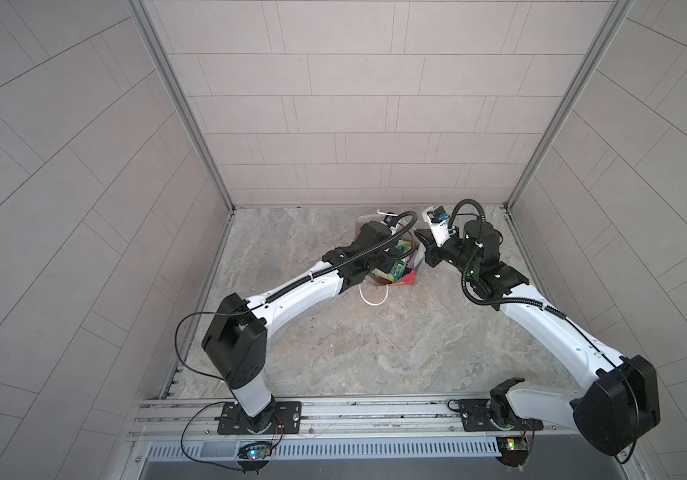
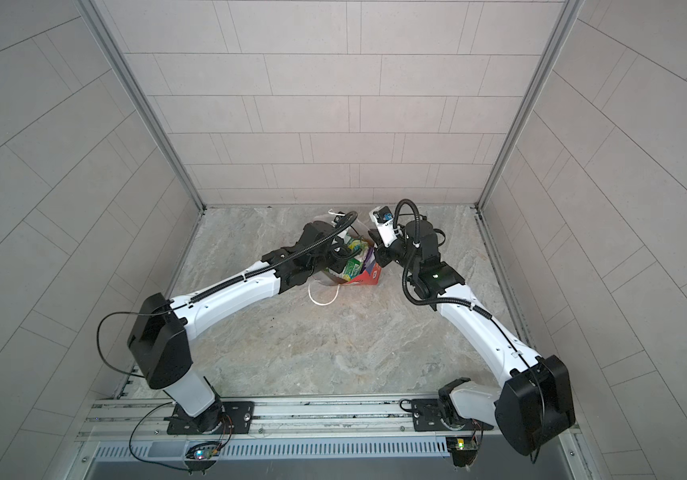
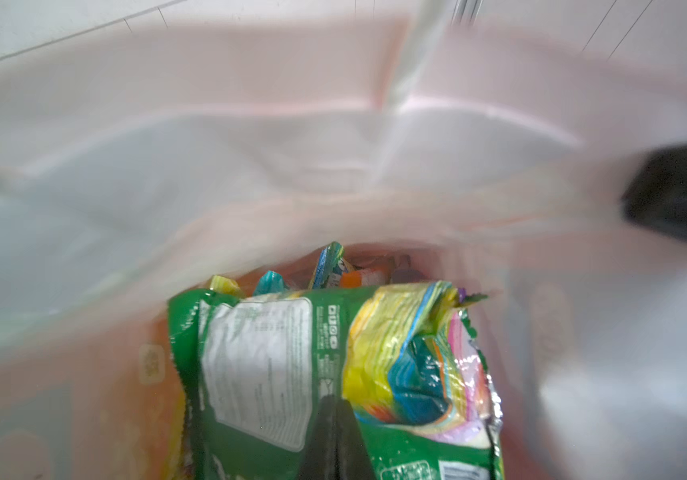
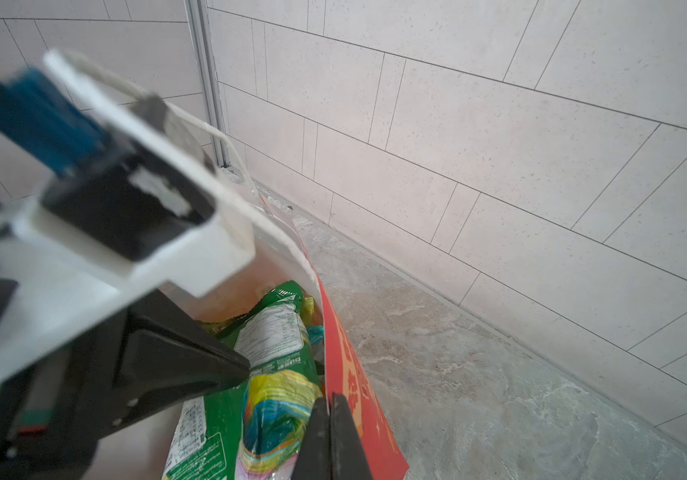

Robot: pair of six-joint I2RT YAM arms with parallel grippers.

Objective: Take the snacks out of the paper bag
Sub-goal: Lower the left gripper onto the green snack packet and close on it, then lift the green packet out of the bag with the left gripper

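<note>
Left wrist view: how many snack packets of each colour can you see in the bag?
green packet: 1
yellow packet: 1
teal packet: 1
yellow-green packet: 1
orange packet: 1
purple packet: 1 (dim, only its tip shows)
Total: 6, all inside the paper bag.

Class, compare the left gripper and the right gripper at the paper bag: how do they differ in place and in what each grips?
The left gripper reaches down inside the paper bag; the right gripper sits at its rim. The left gripper seems pinched on the green packet; the right gripper pinches the bag's red wall. Both have their jaws shut.
</note>
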